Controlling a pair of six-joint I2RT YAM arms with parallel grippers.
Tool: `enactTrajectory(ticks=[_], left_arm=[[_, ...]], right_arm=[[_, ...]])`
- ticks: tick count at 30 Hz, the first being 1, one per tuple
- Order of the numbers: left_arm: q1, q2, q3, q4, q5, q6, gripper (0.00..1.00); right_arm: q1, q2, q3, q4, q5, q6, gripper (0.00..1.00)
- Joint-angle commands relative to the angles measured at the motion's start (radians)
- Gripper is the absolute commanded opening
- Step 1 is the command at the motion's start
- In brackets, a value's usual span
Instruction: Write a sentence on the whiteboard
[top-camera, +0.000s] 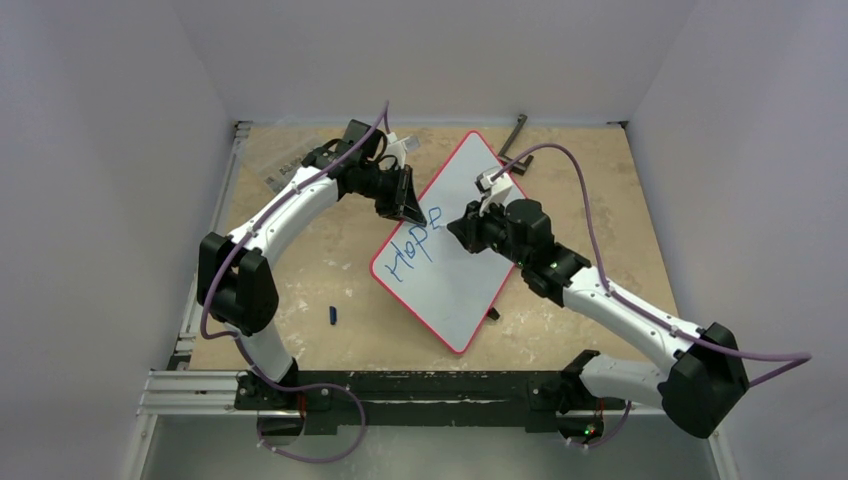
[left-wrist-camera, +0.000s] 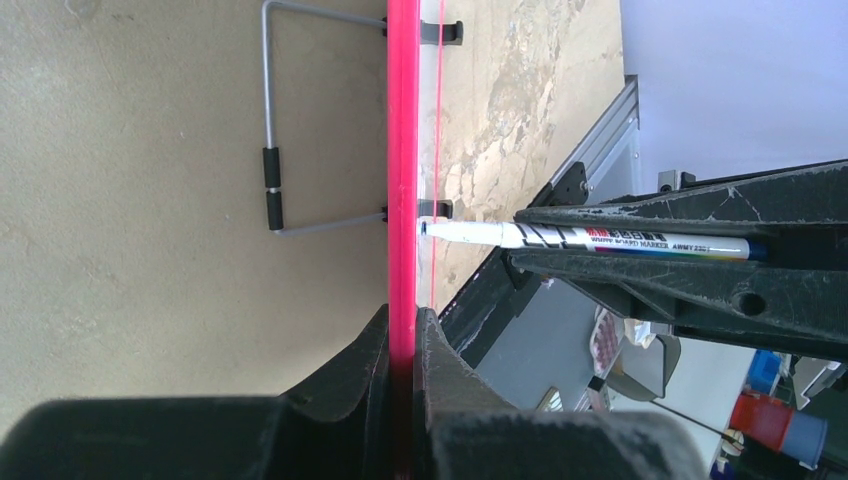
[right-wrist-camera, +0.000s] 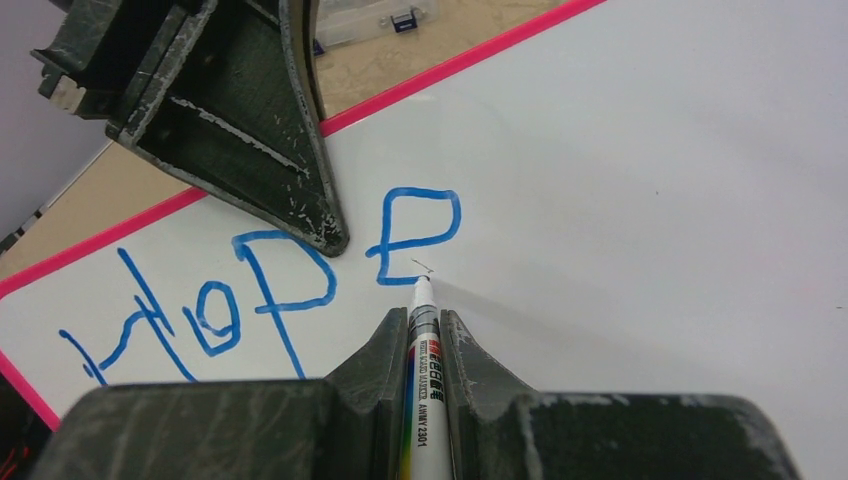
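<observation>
Where the tan mottled surface (top-camera: 330, 270) lies nearest the arm bases: a small dark blue cap-like piece (top-camera: 333, 315) rests alone.
Mid-surface: large flat white rectangular whiteboard (top-camera: 455, 285) with a thin red rim lies diagonally between the two arms.
Marker grip: right hand (right-wrist-camera: 415, 325) is clenched on a slim white whiteboard marker (right-wrist-camera: 424, 345), its tip touching the whiteboard at the foot of the "e".
Writing: blue handwritten lettering (right-wrist-camera: 270, 290) reads "Hope", near the left rim.
Rim grip: left hand (left-wrist-camera: 403, 335) is clenched on the red rim, just beside the "p".
Far left: small clear plastic packet (top-camera: 285, 168) on the surface.
</observation>
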Motion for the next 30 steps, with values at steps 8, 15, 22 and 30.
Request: enactTrajectory(ticks=[8,15,22,30], left_arm=[[-0.003,-0.073,0.017,0.040,-0.015,0.013,0.00],[-0.004,-0.073,0.018,0.040,-0.014,0.013,0.00],[-0.003,-0.075,0.019,0.040,-0.013,0.013,0.00],[-0.004,-0.080,0.018,0.038,-0.016,0.013,0.00]], right_arm=[[-0.002,0.063,0.046,-0.051,0.107,0.018,0.00],[-0.011,0.090,0.077,-0.056,0.115,0.018,0.00],[-0.014,0.081,0.107,-0.082,0.133,0.001,0.00],[-0.023,0.005,0.140,-0.145,0.161,-0.040,0.00]])
